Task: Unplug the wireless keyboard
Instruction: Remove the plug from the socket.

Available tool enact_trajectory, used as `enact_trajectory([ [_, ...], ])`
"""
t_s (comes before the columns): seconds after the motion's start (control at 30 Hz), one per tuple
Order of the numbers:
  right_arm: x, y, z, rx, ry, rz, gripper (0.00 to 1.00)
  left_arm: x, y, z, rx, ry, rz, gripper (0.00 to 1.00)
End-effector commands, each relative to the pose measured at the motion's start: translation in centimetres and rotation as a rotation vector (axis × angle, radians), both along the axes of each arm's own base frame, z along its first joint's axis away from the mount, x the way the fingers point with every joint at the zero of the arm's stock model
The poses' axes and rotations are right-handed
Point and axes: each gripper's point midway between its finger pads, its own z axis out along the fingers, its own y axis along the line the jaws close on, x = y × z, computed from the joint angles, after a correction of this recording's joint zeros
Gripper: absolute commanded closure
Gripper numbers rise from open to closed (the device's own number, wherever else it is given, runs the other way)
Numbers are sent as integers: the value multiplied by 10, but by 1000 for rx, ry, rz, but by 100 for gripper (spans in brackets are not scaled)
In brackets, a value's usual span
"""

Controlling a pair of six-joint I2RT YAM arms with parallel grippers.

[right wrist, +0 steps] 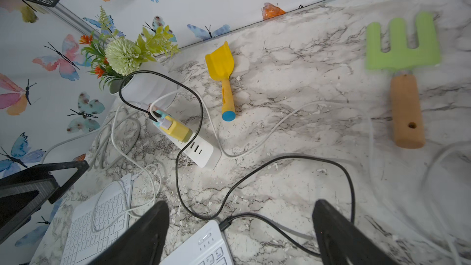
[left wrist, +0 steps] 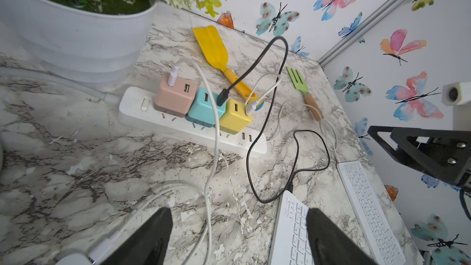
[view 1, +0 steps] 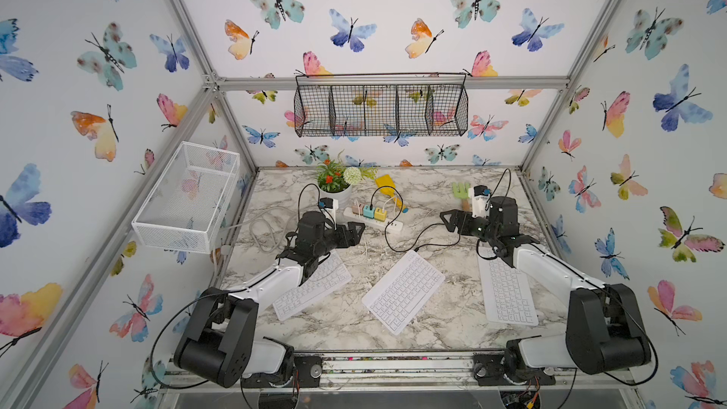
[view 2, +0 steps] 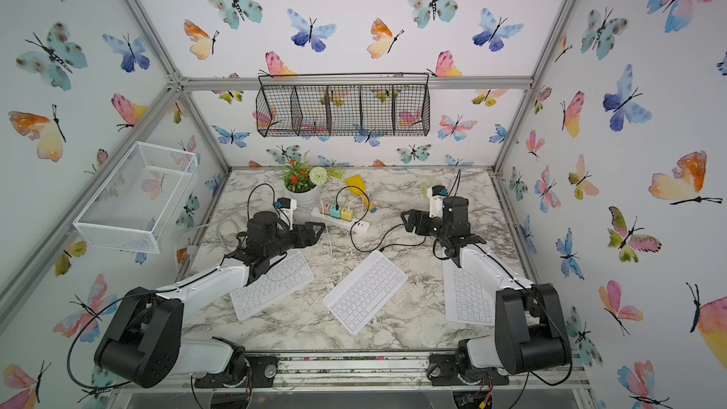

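Note:
Three white keyboards lie on the marble table. The middle keyboard [view 1: 403, 291] [view 2: 366, 291] has a black cable [right wrist: 280, 160] plugged into its far corner by a black plug [right wrist: 225, 224] [left wrist: 290, 187]. That cable runs to the teal charger [left wrist: 204, 108] on the white power strip [left wrist: 178, 126]. White cables lead to the left keyboard [view 1: 314, 289] and the right keyboard [view 1: 507, 293]. My left gripper [view 1: 356, 230] [left wrist: 238, 211] hovers open between the left and middle keyboards. My right gripper [view 1: 448, 218] [right wrist: 242, 203] is open well to the right of the black plug, holding nothing.
A white flower pot [view 1: 336, 192], a yellow toy shovel [right wrist: 221, 72] and a green toy rake [right wrist: 402, 54] stand behind the power strip. Pink and yellow chargers [left wrist: 234, 118] flank the teal one. A white mesh basket [view 1: 185, 198] hangs on the left wall, a black wire basket [view 1: 381, 108] at the back.

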Motion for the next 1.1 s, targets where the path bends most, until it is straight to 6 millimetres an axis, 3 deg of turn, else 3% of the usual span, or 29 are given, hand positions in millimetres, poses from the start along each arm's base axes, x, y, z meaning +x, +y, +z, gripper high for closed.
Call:
enact_trajectory([
  [0.0, 7, 20, -4, -31, 11, 33, 10, -4, -4, -10, -24, 54, -8, 17],
  [0.3, 35, 70, -9, -75, -20, 187, 18, -3, -13, -16, -26, 119, -4, 26],
  [0.6, 27, 119, 0, -134, -123, 387, 26, 8, -20, 3, -74, 161, 10, 36],
  [0.77, 21, 123, 1, -134, -157, 414, 28, 10, -32, 18, -109, 156, -25, 37],
  [0.93, 21, 122, -1, -142, -165, 414, 28, 12, -46, 21, -110, 161, -54, 38],
  [1.07, 34, 119, -7, -163, -164, 365, 35, 14, -60, 26, -114, 150, -79, 38],
])
